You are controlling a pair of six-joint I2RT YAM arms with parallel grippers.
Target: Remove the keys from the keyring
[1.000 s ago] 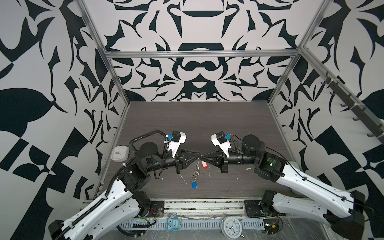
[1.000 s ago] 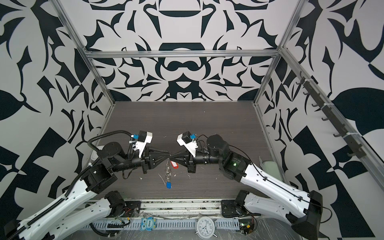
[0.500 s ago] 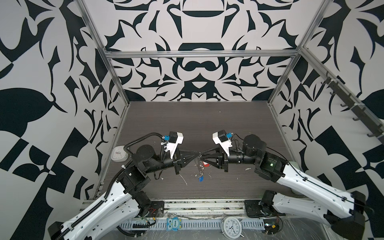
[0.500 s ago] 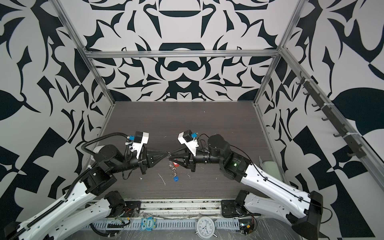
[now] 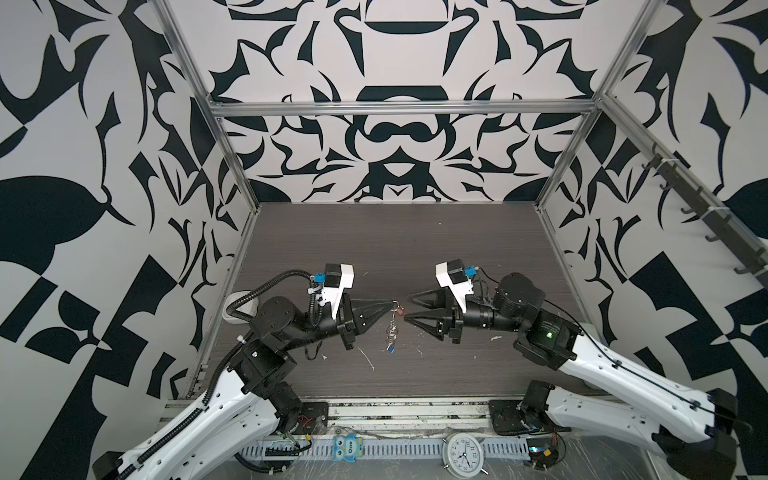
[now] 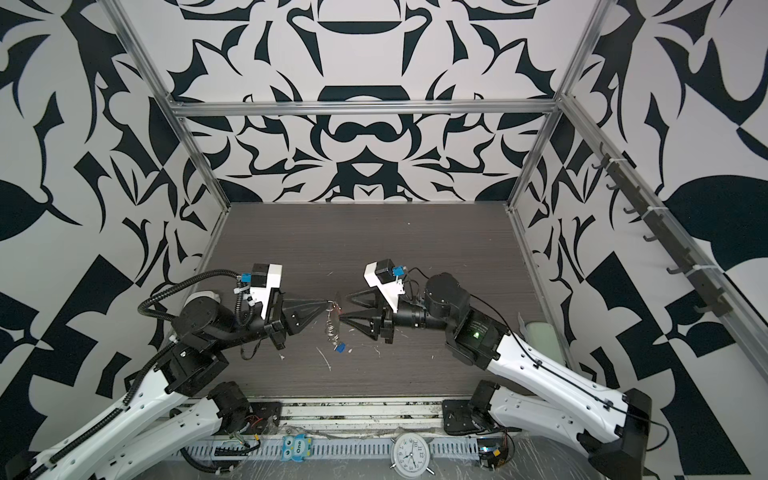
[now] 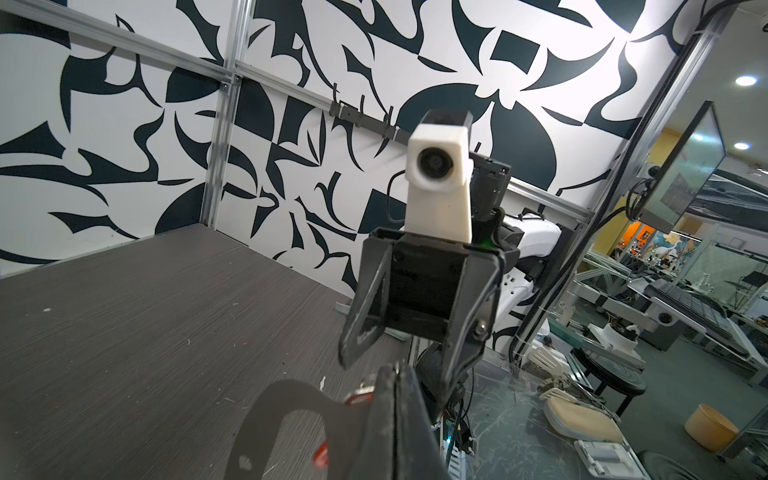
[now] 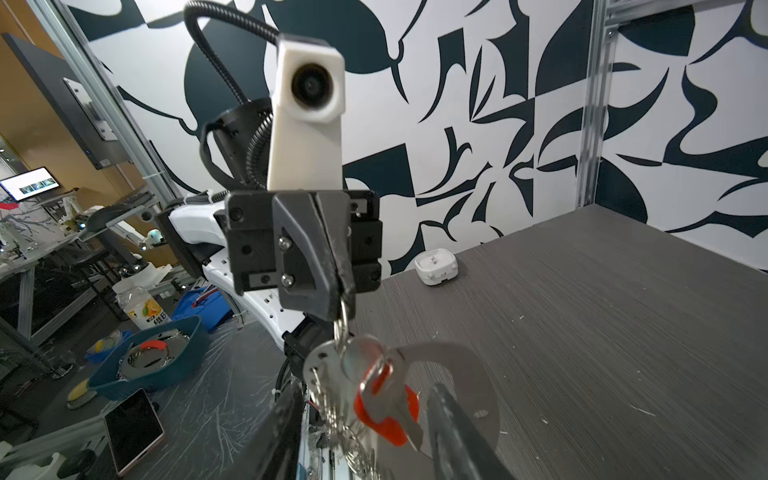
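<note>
My right gripper (image 5: 407,308) opened half-wide, releasing the keys (image 5: 391,329), none freed, dangling 6 o'clock under my clamped left gripper (image 5: 392,304).

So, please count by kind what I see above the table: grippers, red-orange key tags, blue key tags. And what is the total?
Grippers: 2, the left gripper and the right gripper
Red-orange tag: 1
Blue tag: 1
Total: 4
</note>
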